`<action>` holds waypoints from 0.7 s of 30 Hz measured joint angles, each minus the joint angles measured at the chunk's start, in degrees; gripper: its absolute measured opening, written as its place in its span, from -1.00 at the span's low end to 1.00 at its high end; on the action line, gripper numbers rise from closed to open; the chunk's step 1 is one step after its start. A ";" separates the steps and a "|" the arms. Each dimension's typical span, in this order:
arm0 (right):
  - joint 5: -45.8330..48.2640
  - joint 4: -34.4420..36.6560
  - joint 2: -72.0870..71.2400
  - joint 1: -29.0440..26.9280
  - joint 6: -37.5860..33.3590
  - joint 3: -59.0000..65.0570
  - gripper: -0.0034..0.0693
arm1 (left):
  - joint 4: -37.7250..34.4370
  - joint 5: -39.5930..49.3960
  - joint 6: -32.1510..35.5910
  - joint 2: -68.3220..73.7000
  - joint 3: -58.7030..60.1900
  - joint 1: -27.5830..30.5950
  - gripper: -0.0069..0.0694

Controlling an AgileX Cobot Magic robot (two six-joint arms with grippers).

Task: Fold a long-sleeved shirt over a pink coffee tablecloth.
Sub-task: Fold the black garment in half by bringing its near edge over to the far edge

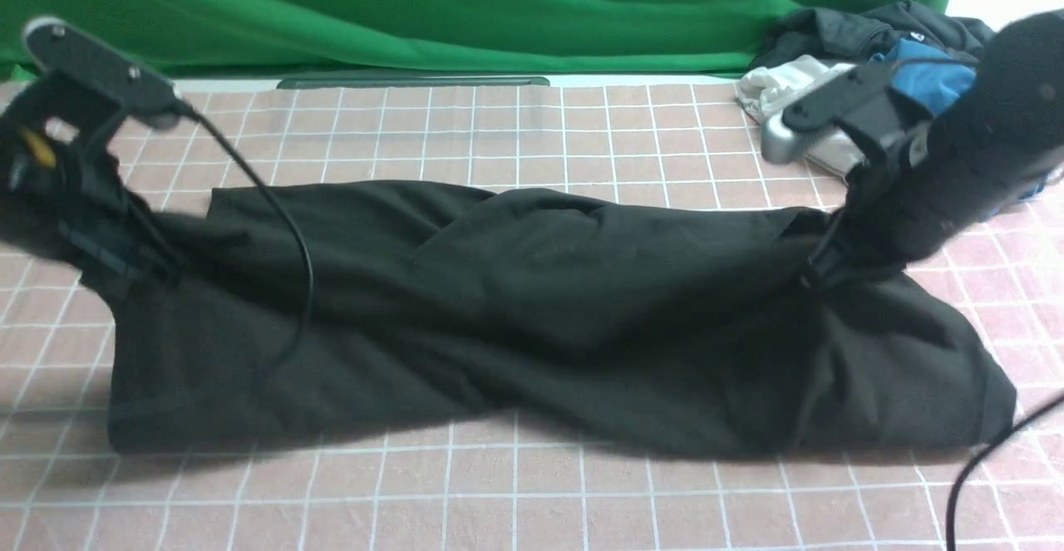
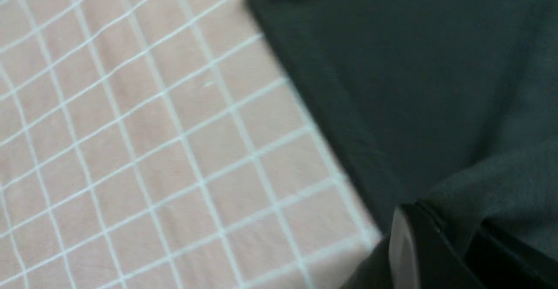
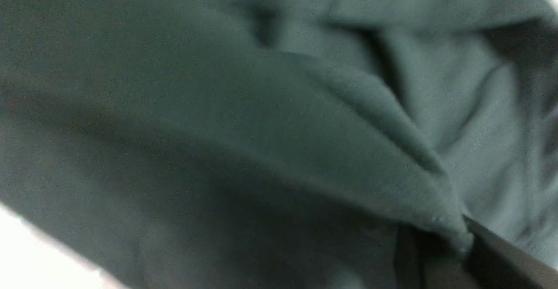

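Fabric peaks at each end of the long-sleeved shirt [image 1: 532, 310] as the left gripper [image 1: 104, 243] and the right gripper [image 1: 819, 268] each take a pinch of black cloth, jaws clamped on it. The garment stretches between the two sets of jaws and sags from them onto the pink coffee tablecloth [image 1: 515, 127], its near hem hanging above the grid in front of them.

In the left wrist view, a straight shirt edge runs away from the jaws with bare grid beside it. In the right wrist view, a ridge of cloth tapers into the fingers [image 3: 505, 254].

The step in hand looks like a lengthwise fold, with one long side gripped at both ends and raised, seemingly to be carried across the body. The next move likely calls for both arms to travel together at matched height with the span taut, then lay the held side onto the far edge before the jaws part.

A heap of other garments [image 1: 873, 52] lies beyond the right jaws, before a green cloth [image 1: 465, 11].
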 joint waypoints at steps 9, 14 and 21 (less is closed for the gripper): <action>-3.02 0.00 6.15 -4.01 -1.42 -7.84 -0.83 | -0.86 0.05 2.27 13.01 -13.67 2.45 -0.74; -3.86 0.43 9.46 -5.43 -2.25 -11.92 -0.83 | -0.99 -0.65 4.52 18.87 -19.41 2.60 -0.74; -8.33 0.00 15.98 -5.56 -3.47 -14.46 -0.79 | -0.47 -9.19 4.69 26.28 -20.90 2.64 -0.74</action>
